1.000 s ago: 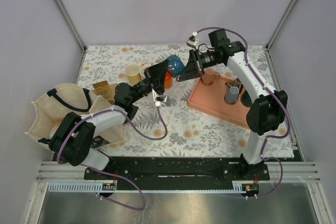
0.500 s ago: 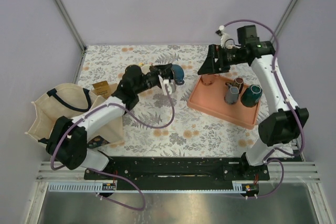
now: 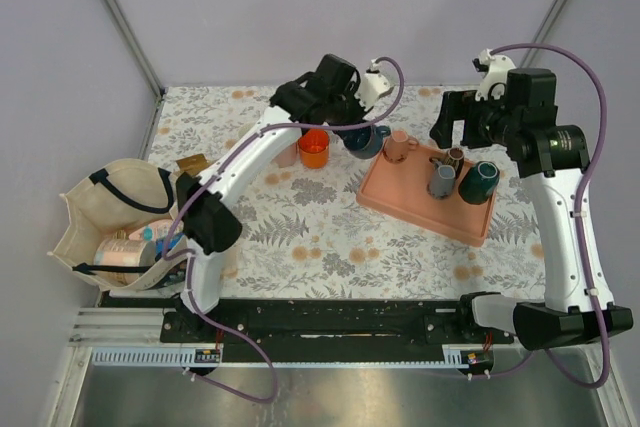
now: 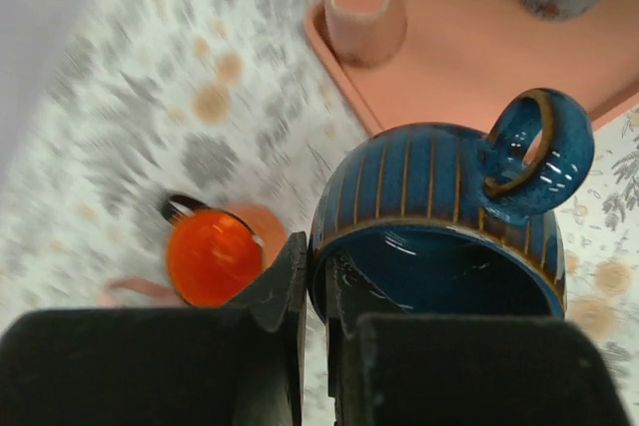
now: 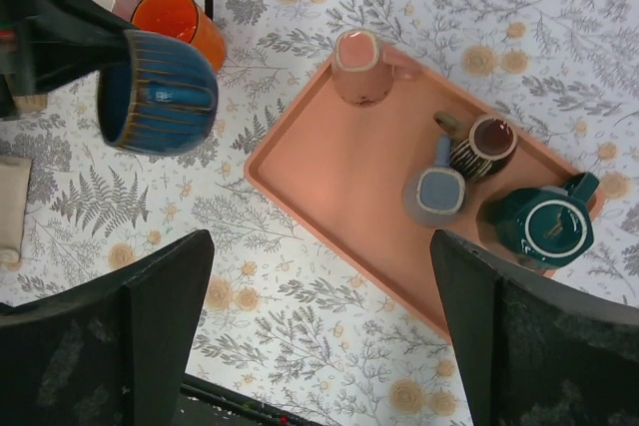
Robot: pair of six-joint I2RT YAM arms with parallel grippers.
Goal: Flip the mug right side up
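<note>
The mug (image 3: pixel 366 140) is dark blue with thin gold stripes. It hangs in the air, tipped on its side, just left of the tray. My left gripper (image 3: pixel 350 119) is shut on its rim, one finger inside and one outside. In the left wrist view the mug (image 4: pixel 439 216) has its mouth toward the camera and its handle at upper right, with the gripper (image 4: pixel 318 281) pinching the left of the rim. My right gripper (image 3: pixel 452 125) stands wide open, high above the tray, holding nothing. From there the mug (image 5: pixel 160 92) shows at upper left, apart from the gripper (image 5: pixel 319 241).
A salmon tray (image 3: pixel 400 189) carries a pink mug (image 3: pixel 398 147), a grey-blue mug (image 3: pixel 441 180), a striped mug (image 3: pixel 453 159) and a teal mug (image 3: pixel 478 180). An orange mug (image 3: pixel 314 147) stands left of the blue one. A cream tote bag (image 3: pixel 110 217) with tins lies at the left.
My right gripper let go of the mug, opened wide and pulled away up and to the right. My left arm swung the mug down and right, toward the tray.
</note>
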